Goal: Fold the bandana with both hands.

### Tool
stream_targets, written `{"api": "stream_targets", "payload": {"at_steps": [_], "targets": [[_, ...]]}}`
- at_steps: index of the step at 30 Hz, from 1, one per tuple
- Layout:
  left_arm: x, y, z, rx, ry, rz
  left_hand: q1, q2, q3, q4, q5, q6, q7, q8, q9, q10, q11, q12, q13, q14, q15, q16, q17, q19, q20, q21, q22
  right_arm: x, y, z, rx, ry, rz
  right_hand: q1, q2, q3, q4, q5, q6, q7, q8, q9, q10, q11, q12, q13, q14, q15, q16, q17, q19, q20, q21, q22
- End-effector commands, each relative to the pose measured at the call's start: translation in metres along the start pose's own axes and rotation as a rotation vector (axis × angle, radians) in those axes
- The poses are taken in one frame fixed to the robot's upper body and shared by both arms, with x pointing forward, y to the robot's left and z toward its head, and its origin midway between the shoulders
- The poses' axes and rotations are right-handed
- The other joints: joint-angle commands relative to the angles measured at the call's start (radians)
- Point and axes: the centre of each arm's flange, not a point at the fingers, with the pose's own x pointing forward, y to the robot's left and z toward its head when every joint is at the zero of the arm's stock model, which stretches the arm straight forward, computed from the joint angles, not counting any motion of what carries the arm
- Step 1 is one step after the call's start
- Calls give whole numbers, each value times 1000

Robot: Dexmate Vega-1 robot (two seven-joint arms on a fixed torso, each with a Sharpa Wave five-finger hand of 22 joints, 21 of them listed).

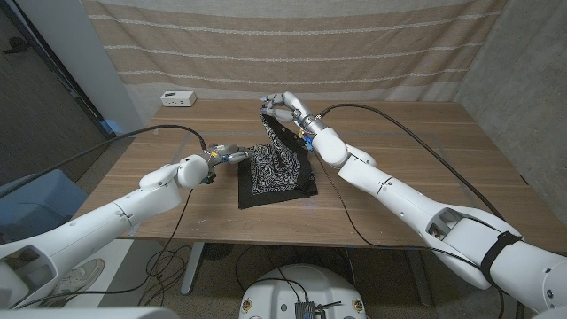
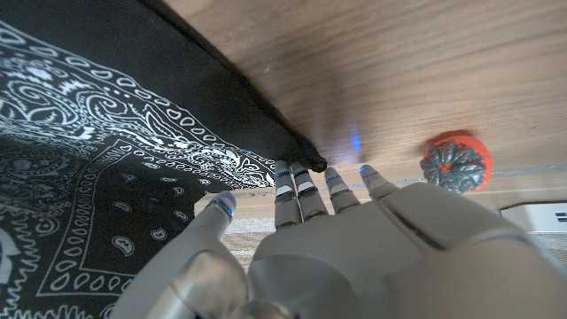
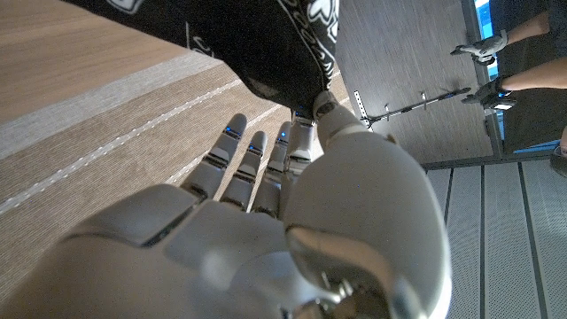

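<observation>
The black bandana (image 1: 275, 175) with white paisley print lies partly on the middle of the wooden table (image 1: 416, 151), one corner drawn up off it. My right hand (image 1: 285, 110) pinches that raised corner above the cloth's far edge; the cloth (image 3: 283, 44) hangs from its fingertips (image 3: 292, 133). My left hand (image 1: 227, 155) is at the bandana's left corner. There the fingertips (image 2: 297, 186) meet the corner of the cloth (image 2: 133, 133) with the thumb against the print, but they do not grip it.
A small white box (image 1: 178, 98) stands at the table's far left corner. A round red and grey object (image 2: 455, 162) sits beyond the left hand. A striped curtain (image 1: 292, 44) hangs behind the table. A person's hands (image 3: 485, 44) show beyond the right hand.
</observation>
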Motion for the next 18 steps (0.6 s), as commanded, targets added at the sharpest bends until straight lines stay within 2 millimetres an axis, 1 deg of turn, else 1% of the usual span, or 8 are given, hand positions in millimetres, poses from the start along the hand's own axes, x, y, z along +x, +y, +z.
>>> {"api": "stream_targets", "payload": {"at_steps": [1, 2, 10, 14, 18], "targets": [[1, 2, -1, 3, 5, -2, 3, 58, 10, 2, -1, -1, -2, 2, 6, -1, 5, 5, 3, -7, 2, -1, 3, -7, 2, 3, 3, 13, 36, -8, -6, 19, 78, 12, 1, 1, 6, 2, -1, 0, 3, 6, 4, -5, -3, 5, -5, -88, 6, 6, 2, -2, -3, 4], [1, 2, -1, 4, 5, -2, 3, 58, 10, 2, -1, -1, -2, 2, 6, 0, 5, 5, 3, -8, 1, -1, 3, -7, 1, 3, 3, 14, 39, -10, -5, 26, 75, 12, 1, 1, 6, 2, -3, -4, 2, 6, 5, -6, -3, 5, -4, -89, 7, 6, 2, -2, -3, 4], [1, 2, -1, 2, 7, -1, 4, 57, 13, 4, -1, -4, 0, 2, 6, -3, 3, 4, 3, -8, 2, 0, 3, -7, 1, 4, 3, 24, 58, -27, -23, 75, 57, 11, 4, -2, 9, 1, -9, -3, -4, 5, 7, -3, -4, 6, -2, -89, 12, 10, 5, -5, -2, 5], [1, 3, -1, 5, 11, 2, 4, 57, 14, 4, -1, -5, -1, 2, 6, -4, 2, 4, 3, -8, 2, 0, 3, -8, 2, 4, 3, 28, 65, -34, -48, 97, 68, 10, 6, -4, 11, 0, -9, -7, -6, 3, 7, -1, -5, 6, 0, -87, 14, 11, 8, -6, -1, 5], [-3, 7, -2, 13, 14, 13, 5, 55, 14, 4, -1, -5, -2, 2, 6, -4, 4, 5, 3, -7, 0, 0, 3, -8, -1, 4, 3, 29, 70, -42, -80, 123, 90, 7, 9, -6, 15, 0, -17, -15, -12, 0, 4, 6, -6, 6, -1, -87, 16, 13, 7, -7, -1, 5]]}}
